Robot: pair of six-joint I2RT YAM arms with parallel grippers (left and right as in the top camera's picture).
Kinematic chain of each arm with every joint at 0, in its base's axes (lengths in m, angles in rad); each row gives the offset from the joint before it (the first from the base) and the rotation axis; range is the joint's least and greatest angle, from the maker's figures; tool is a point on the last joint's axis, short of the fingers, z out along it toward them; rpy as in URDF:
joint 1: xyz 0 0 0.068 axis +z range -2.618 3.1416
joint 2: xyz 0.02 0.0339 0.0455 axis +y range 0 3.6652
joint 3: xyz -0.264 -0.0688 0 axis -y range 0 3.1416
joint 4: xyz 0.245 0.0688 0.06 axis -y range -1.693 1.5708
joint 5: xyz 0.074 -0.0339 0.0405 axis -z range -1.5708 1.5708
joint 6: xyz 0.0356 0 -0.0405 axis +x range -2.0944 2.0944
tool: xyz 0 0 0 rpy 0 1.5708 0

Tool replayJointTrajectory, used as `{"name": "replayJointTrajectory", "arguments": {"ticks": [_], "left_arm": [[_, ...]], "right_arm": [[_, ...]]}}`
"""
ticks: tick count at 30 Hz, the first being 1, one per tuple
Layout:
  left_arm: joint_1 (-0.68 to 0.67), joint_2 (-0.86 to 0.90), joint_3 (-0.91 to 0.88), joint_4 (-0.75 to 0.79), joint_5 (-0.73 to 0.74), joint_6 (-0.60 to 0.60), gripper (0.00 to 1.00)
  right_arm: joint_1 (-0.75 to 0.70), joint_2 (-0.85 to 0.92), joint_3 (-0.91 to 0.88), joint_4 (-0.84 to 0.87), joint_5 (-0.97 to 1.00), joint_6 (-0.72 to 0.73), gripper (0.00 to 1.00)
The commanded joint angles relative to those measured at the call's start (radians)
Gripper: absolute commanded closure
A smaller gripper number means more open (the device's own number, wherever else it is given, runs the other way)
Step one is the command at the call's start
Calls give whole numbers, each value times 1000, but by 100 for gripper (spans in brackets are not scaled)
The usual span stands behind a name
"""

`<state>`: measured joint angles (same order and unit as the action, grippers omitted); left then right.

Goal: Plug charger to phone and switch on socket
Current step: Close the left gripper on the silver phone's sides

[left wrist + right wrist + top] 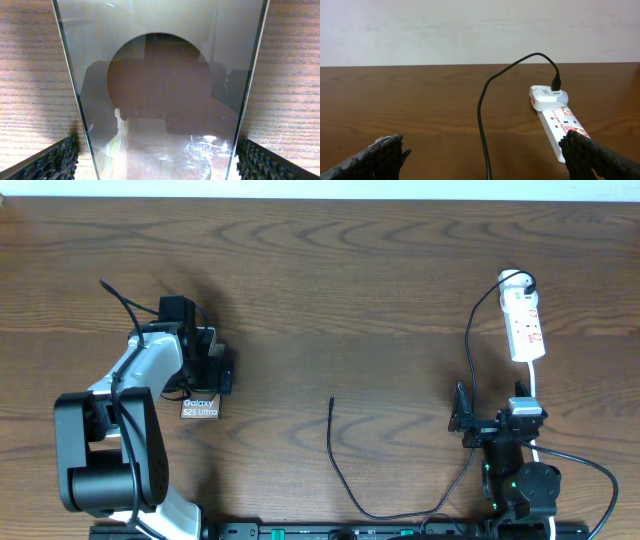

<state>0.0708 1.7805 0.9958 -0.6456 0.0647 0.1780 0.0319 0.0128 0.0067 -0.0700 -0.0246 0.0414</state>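
- The worktop [330, 290] is dark brown wood, its wavy grain running lengthwise from side to side.
- A plain, pale wall [470, 30] rises behind the worktop's far edge, seen overhead as a thin light strip along the top.

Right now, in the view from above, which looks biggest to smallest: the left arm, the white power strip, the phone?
1. left arm, by far the largest.
2. power strip and phone: unsure. More of the strip shows, but only the phone's lettered end peeks out from under the arm.
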Motion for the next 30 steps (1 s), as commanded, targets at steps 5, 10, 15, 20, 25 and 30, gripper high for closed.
{"name": "replayJointTrajectory", "arguments": {"ticks": [5, 10, 15, 20, 25, 30], "left_arm": [[1, 15, -25, -2, -6, 5, 2], [1, 15, -25, -3, -6, 5, 2], [1, 15, -25, -3, -6, 5, 2], [1, 15, -25, -2, -6, 5, 0], [1, 15, -25, 3, -6, 5, 2], [1, 15, -25, 31, -6, 10, 2]], "right_arm": [[-6, -2, -1, -4, -4, 6, 1], [-6, -2, -1, -4, -4, 6, 1], [-6, -2, -1, -4, -4, 6, 1], [-6, -2, -1, -4, -4, 6, 1], [-6, -2, -1, -4, -4, 6, 1], [-6, -2, -1, -4, -4, 6, 1]]}}
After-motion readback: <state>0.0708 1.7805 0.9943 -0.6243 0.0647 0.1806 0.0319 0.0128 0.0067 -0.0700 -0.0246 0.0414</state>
